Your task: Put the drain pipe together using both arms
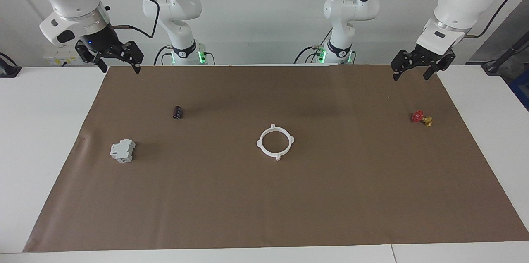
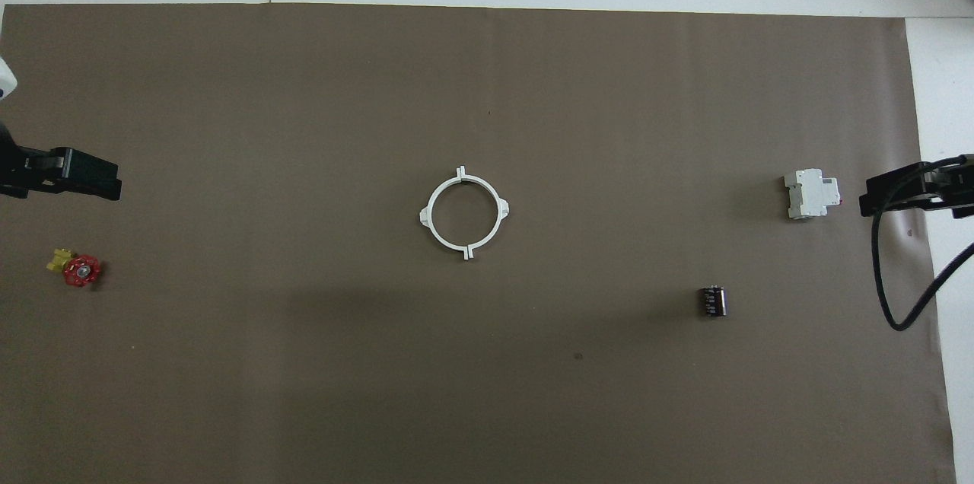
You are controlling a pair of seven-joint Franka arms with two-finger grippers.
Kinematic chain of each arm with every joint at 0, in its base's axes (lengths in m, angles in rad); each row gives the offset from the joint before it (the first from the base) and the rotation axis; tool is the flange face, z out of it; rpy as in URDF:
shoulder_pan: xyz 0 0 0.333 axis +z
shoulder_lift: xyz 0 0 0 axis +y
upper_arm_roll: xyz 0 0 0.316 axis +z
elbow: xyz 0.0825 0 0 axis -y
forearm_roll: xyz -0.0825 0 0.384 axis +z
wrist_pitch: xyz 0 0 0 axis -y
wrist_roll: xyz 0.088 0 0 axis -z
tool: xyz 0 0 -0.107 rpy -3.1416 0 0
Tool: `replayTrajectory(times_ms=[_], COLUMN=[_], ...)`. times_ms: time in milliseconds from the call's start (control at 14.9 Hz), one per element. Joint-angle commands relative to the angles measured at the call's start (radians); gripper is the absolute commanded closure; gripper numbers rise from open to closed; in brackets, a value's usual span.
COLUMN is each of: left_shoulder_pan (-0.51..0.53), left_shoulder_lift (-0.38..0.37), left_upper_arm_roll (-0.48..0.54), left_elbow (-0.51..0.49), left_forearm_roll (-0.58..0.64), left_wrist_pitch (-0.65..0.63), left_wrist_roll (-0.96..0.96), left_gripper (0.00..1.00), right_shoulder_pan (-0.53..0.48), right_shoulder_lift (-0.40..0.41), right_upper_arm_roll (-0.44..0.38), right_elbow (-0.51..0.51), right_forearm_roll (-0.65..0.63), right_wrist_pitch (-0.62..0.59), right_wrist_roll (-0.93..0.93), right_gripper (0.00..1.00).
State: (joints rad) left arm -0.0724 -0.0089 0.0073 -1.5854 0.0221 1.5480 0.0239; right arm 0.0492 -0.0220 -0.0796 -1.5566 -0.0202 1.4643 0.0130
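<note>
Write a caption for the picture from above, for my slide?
White ring mid-mat, breaker block, dark cylinder, red valve around it, both grippers empty.

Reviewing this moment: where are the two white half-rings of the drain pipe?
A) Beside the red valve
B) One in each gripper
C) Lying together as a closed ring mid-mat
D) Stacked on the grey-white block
C: the drain pipe lies as one closed ring on the brown mat, both grippers away from it.
</note>
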Motion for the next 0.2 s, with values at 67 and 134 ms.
replayTrajectory(times_ms=[67,134], left_shoulder_pan=[0.000,0.000], left_shoulder_lift=[-0.028,-0.028], left_upper_arm_roll=[0.002,0.002], left_elbow=[-0.034,-0.034], left_forearm_roll=[-0.016,-0.016], left_wrist_pitch=[0.026,0.032], left_wrist_roll=[0.016,0.016], left_gripper=[0.00,0.00], right_shoulder_pan=[-0.015,-0.015], right_shoulder_lift=[-0.006,-0.006], right_upper_arm_roll=[0.003,0.003], right_elbow=[-0.007,-0.008], right_forearm_roll=[0.017,0.017], right_wrist_pitch=[-0.001,0.001], right_wrist_roll=[0.007,0.002], right_gripper=[0.00,0.00])
